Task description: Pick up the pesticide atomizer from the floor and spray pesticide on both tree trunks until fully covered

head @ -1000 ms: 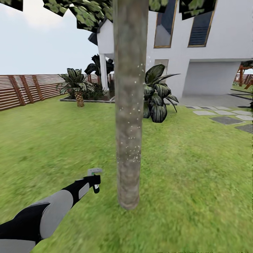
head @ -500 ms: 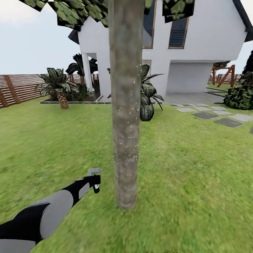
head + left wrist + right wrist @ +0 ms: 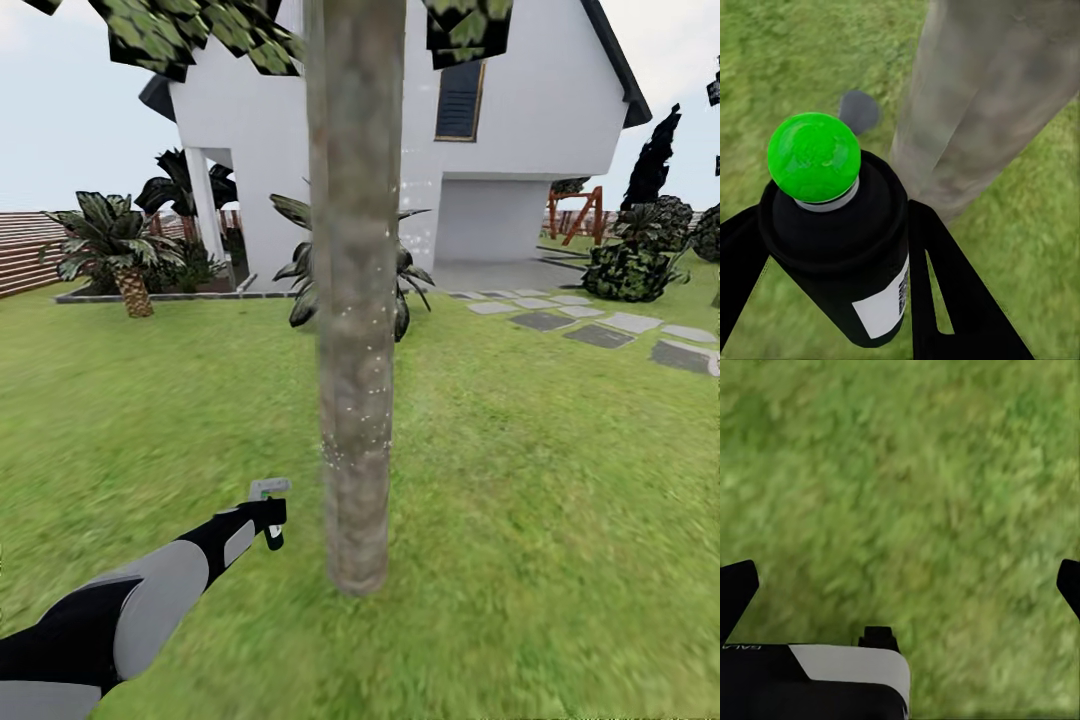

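Observation:
A tree trunk (image 3: pixel 357 300), mottled grey-brown and straight, rises from the lawn at the middle of the head view, with green leaves (image 3: pixel 180 35) at the top. White specks of pesticide (image 3: pixel 372 330) dot its bark. My left gripper (image 3: pixel 270 522) is held low, just left of the trunk's base, shut on the pesticide atomizer (image 3: pixel 268 490). In the left wrist view the atomizer (image 3: pixel 844 247) is a black bottle with a green round cap and a white label, clamped between both black fingers (image 3: pixel 945 292), with the trunk (image 3: pixel 982 105) close beyond. My right gripper (image 3: pixel 902 589) is open over grass.
A white house (image 3: pixel 520 150) stands behind the tree. A broad-leaved plant (image 3: pixel 300 285) and a short palm (image 3: pixel 120 255) grow along its bed. Grey stepping stones (image 3: pixel 600 335), dark bushes (image 3: pixel 630 265) and a wooden frame (image 3: pixel 578 208) are at the right, a slatted fence (image 3: pixel 20 262) at the left.
The whole head view has swung to the right: house, palm and fence slid left in the picture and bushes came in at the right. The left arm and atomizer hold the same pose.

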